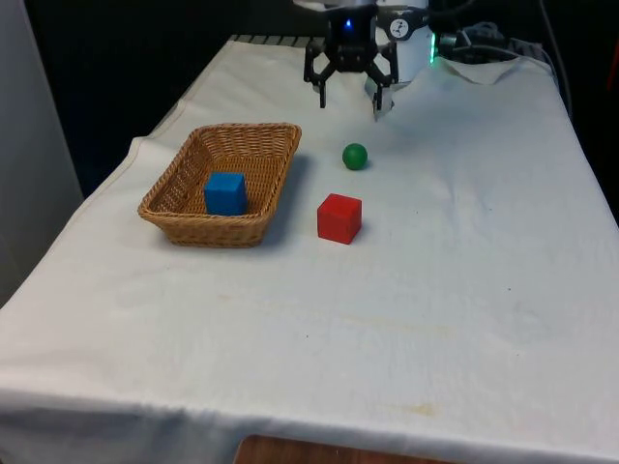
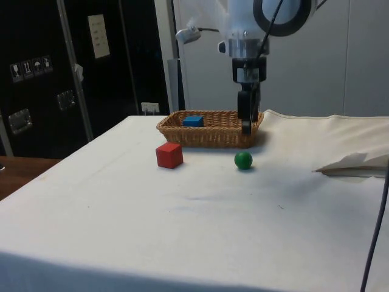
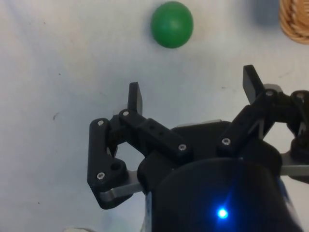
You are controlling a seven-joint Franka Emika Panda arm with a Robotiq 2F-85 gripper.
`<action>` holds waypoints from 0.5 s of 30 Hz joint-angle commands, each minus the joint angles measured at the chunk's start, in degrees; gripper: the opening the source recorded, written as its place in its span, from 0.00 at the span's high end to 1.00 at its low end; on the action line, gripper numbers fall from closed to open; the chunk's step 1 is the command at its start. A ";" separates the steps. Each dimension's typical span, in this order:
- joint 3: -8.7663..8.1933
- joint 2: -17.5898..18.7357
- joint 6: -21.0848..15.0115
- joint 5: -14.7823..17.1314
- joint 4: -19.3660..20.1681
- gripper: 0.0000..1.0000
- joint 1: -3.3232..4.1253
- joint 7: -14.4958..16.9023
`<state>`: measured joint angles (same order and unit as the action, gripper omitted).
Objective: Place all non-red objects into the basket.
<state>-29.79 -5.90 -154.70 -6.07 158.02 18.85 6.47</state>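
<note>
Green ball [image 1: 355,156] is lying on the cloth between the red cube and the gripper [image 1: 352,100], whose fingers are hanging spread and empty above. With the blue cube [image 1: 225,192] already inside, the ball is probably next: descending over it, then closing.

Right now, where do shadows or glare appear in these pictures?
Front view: the basket casts a soft shadow on the cloth towards the green ball; no glare. Side view: a faint shadow under the ball. Wrist view: the ball and gripper look evenly lit.
</note>
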 commanded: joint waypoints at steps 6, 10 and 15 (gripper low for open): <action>1.15 1.78 -1.89 4.07 0.46 0.00 0.69 1.26; 2.06 3.67 -3.04 6.42 0.29 0.00 0.69 2.06; 2.86 5.61 -3.95 8.77 -0.57 0.00 0.57 3.09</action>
<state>-27.16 0.46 -158.65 0.69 157.16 19.02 8.31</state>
